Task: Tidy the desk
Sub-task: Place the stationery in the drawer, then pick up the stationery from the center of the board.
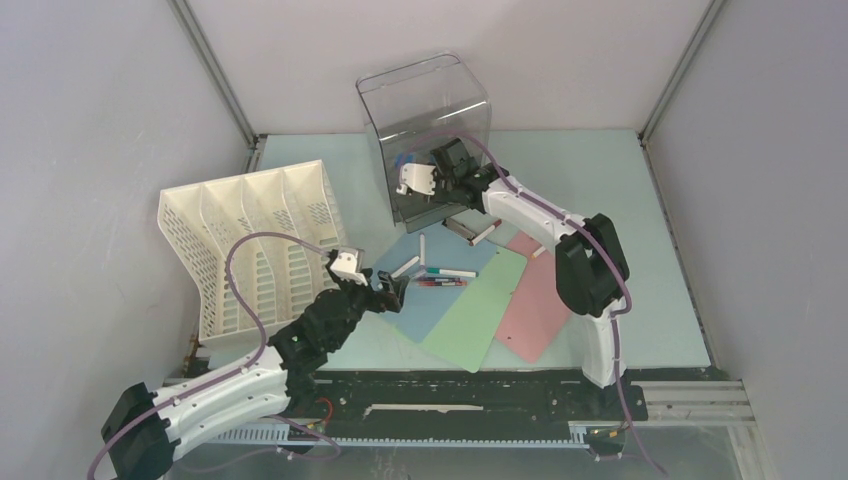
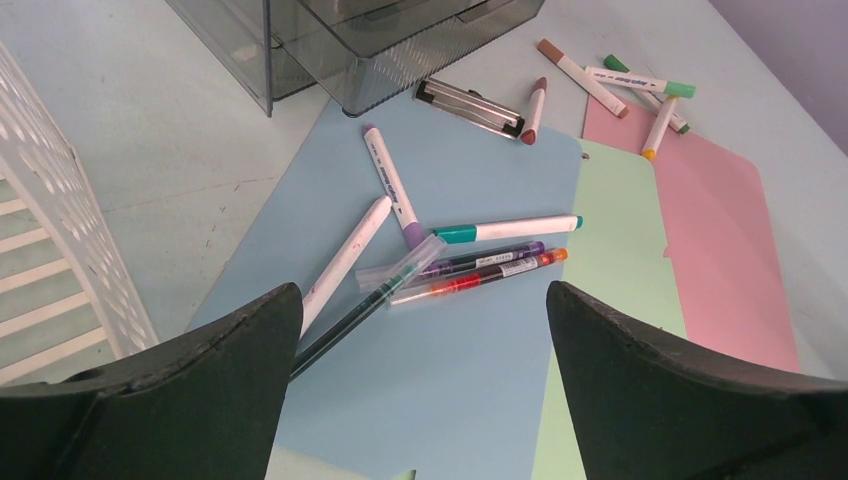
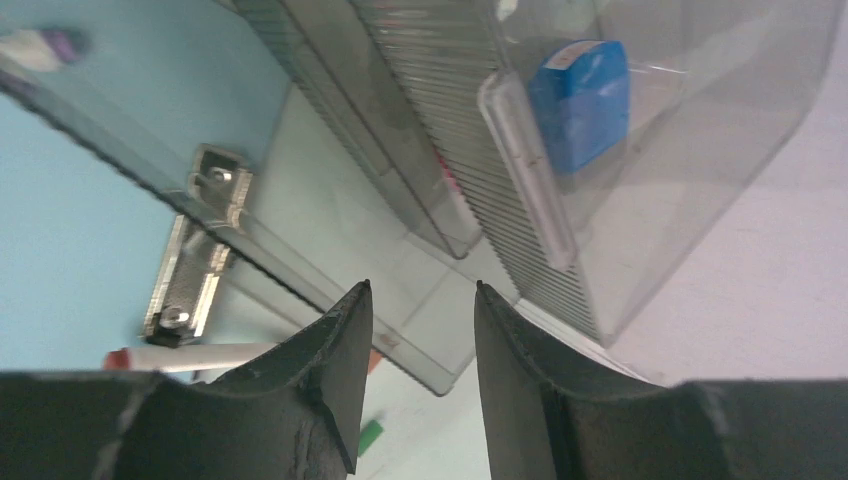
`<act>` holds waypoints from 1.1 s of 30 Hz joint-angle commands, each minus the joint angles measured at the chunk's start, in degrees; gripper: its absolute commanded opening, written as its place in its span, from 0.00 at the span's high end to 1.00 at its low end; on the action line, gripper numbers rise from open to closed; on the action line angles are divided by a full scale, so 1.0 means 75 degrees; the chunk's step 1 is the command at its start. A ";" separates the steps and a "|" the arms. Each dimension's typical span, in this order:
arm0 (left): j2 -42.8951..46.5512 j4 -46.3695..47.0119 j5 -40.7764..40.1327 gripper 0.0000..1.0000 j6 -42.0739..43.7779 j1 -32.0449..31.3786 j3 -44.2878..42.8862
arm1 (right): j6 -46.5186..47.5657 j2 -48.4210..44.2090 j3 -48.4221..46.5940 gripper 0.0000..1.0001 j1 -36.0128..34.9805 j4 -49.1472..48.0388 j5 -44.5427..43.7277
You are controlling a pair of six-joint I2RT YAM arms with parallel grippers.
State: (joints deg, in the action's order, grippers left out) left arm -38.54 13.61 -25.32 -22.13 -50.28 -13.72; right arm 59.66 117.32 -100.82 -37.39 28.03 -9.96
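Note:
The desk (image 1: 620, 200) is a pale mint-green tabletop. On it lie a blue folder (image 2: 450, 380), a green folder (image 2: 615, 290) and a pink folder (image 2: 730, 240), overlapping side by side. Several pens and markers (image 2: 480, 262) are scattered on the blue folder, just ahead of my left gripper (image 2: 425, 300). That gripper hovers wide open with nothing between its fingers. My right gripper (image 3: 422, 300) is at the clear drawer box (image 1: 425, 130), jaws apart, holding nothing. A blue item (image 3: 580, 100) lies inside the box.
A white slotted file rack (image 1: 250, 240) lies at the left. A metal clip (image 2: 470, 105) and several more markers (image 2: 640, 80) lie near the box's front. Grey walls enclose the desk, and a black rail (image 1: 450, 400) runs along its near edge.

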 commanded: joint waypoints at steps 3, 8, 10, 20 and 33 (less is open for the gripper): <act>0.0029 0.0399 0.0096 0.00 -0.0166 0.0110 0.0095 | -0.1051 -0.1019 0.0154 0.50 -0.0230 0.0766 0.0814; -0.0178 0.0445 0.0328 0.00 -0.0146 0.0209 -0.0023 | -0.1718 -0.1905 0.0824 0.49 -0.0277 0.1260 0.1743; -0.0261 0.0405 0.0453 0.00 -0.0123 0.0263 -0.0104 | -0.1970 -0.2256 0.1023 0.49 -0.0277 0.1534 0.2104; -0.0810 -0.0294 0.0557 0.00 -0.0331 0.0560 -0.0640 | -0.2647 -0.3754 0.1610 0.45 -0.0108 0.3478 0.4498; -0.2028 -0.1321 0.1102 0.00 -0.0138 0.0695 -0.1694 | -0.2435 -0.5916 0.3431 0.45 0.1967 0.3425 0.7996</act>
State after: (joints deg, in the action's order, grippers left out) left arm -50.96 6.74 -18.02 -23.49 -45.50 -22.52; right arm 41.21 75.81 -78.04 -26.81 55.07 39.18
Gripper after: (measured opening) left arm 0.996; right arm 0.546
